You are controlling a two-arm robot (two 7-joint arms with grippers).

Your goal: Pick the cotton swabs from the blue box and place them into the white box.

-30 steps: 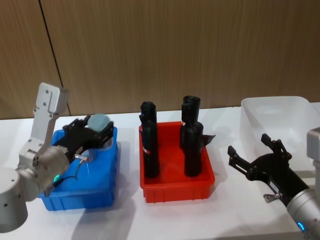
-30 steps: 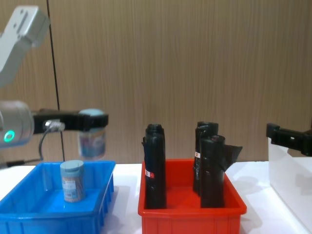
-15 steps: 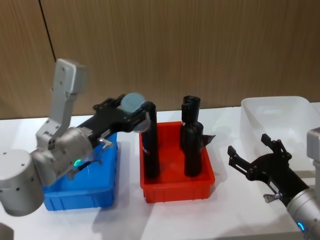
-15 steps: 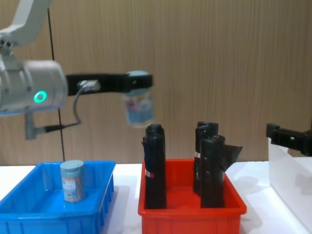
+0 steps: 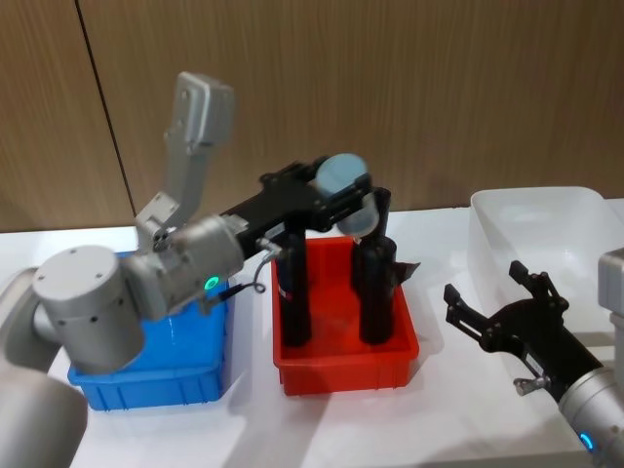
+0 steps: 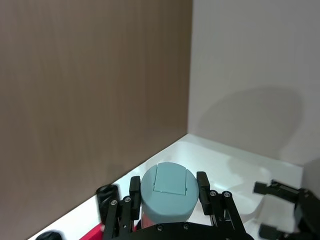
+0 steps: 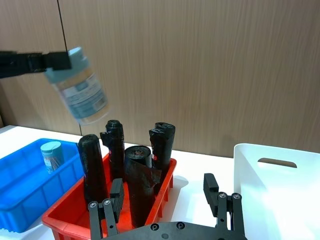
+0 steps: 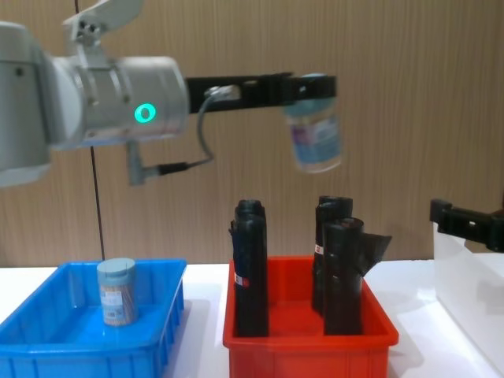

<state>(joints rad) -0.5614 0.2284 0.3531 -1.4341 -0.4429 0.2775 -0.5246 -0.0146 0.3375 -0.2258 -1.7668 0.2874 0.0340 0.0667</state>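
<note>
Left claw (image 5: 341, 185) pinches a swab jar (image 8: 315, 142) above the red bin (image 5: 346, 369); right claw (image 5: 485, 285) spread at four o'clock.

Surface: white table (image 5: 244, 424), flat top spanning the whole front, ending at a wood-panelled wall (image 5: 439, 88) behind.
Left on the table: blue box (image 5: 146, 375), sitting flat near the front.
Middle on the table: red bin (image 5: 346, 369), sitting flat, just beside the blue box, apart from it by a narrow strip of tabletop.
Right on the table: white box (image 5: 497, 249), set farther back, well apart from the red bin; probably flat on its base, though the lower edge is partly hidden.
Shading: soft grey shadows on the tabletop in front of the blue box and the red bin.
</note>
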